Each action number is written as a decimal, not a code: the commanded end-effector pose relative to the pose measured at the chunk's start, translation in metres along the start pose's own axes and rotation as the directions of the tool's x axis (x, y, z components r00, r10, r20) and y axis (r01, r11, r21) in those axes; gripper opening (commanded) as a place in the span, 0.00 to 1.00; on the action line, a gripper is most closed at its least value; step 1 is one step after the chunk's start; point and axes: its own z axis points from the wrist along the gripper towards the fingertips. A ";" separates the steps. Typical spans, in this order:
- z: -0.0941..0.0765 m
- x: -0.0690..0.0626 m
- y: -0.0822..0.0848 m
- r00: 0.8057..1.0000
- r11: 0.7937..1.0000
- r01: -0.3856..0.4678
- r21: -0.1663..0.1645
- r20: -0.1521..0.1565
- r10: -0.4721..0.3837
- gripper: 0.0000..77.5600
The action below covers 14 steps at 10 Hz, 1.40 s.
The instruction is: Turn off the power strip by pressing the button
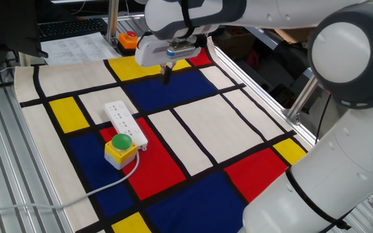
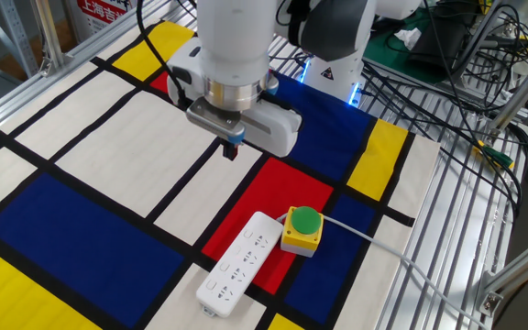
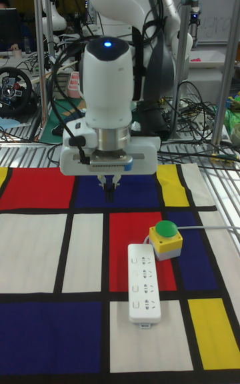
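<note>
The white power strip [image 1: 125, 123] lies flat on the coloured mat, seen also as power strip [image 2: 239, 264] and power strip [image 3: 145, 283]. Its button is too small to make out in any view. My gripper [image 1: 166, 76] hangs above the mat over the blue patch, well apart from the strip and beyond its far end. In the other fixed view the gripper [image 2: 231, 149] is further up the picture than the strip. In the tall view the gripper [image 3: 109, 194] points straight down with its dark fingertips touching, holding nothing.
A yellow box with a green dome button [image 1: 120, 149] sits against the strip's side. A white cable [image 1: 57, 200] trails off the mat. An orange box with a red button [image 1: 127, 40] stands at the back edge. Metal rails and cables border the mat.
</note>
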 end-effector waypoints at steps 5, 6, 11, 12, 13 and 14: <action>0.027 -0.011 0.015 0.997 1.000 -0.030 -0.004 0.071 0.030 0.00; 0.028 -0.014 0.014 0.997 1.000 -0.025 -0.004 0.071 0.025 0.00; 0.034 -0.013 0.015 0.997 1.000 -0.031 -0.005 0.077 0.031 0.00; 0.034 -0.013 0.015 0.996 0.999 -0.032 -0.007 0.080 0.033 0.00; 0.034 -0.013 0.015 0.996 0.999 -0.033 -0.002 0.080 0.033 0.00; 0.034 -0.013 0.015 0.996 0.999 -0.032 -0.003 0.082 0.033 0.00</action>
